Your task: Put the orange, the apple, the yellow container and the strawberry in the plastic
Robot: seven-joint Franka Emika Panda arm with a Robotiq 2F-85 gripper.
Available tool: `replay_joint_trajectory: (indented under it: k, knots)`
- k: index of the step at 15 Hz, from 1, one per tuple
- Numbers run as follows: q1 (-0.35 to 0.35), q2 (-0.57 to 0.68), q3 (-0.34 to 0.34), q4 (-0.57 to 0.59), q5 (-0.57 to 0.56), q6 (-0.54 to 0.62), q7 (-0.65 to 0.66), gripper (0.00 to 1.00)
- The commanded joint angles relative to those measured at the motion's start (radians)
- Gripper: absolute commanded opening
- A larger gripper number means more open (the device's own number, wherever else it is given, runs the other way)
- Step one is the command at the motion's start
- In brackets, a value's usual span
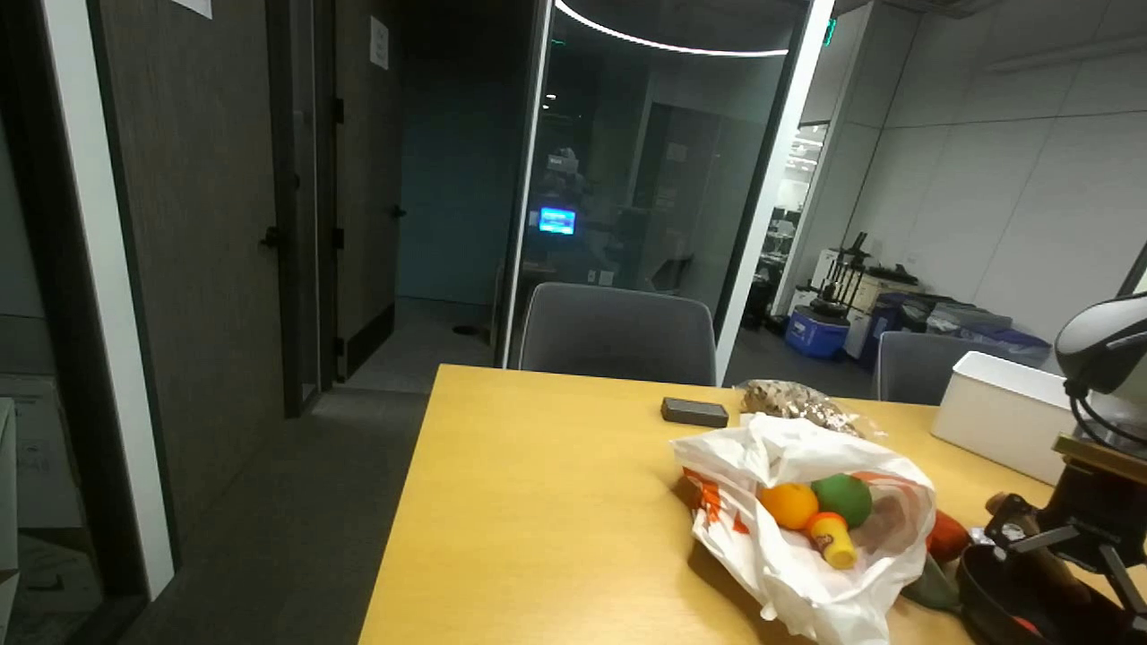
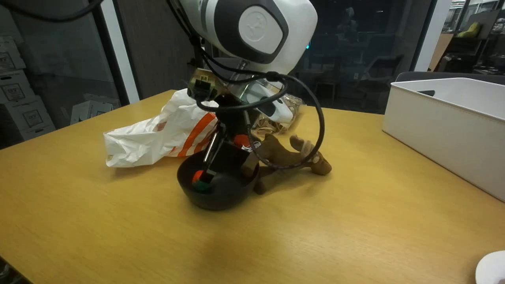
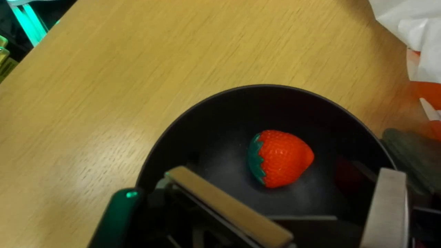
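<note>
1. The gripper (image 3: 289,187) has its jaws spread wide, reaching down into the dark bowl (image 3: 275,103).
2. The strawberry (image 3: 284,158) lies on its side on the bowl's floor, its green cap toward the left of the wrist view.
3. The orange (image 1: 789,506), the apple (image 1: 844,500) and the yellow container (image 1: 833,542) sit close together inside the open plastic bag (image 1: 762,573), as an exterior view shows.
4. The bag rests on the table (image 1: 538,493) near the bowl.
5. A brown toy animal (image 2: 282,156) lies just beside the bowl; a white bin (image 2: 446,130) stands well apart.
</note>
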Motion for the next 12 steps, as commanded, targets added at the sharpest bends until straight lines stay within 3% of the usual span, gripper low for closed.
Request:
replay_joint_trajectory:
  k: [1, 11, 12]
  knots:
    - [0.019, -0.004, 0.021, -0.036, 0.069, 0.085, 0.025, 1.00]
    - [0.003, 0.052, 0.010, -0.072, 0.143, 0.192, 0.032, 1.00]
    - [0.003, 0.056, 0.012, -0.072, 0.145, 0.194, 0.032, 0.75]
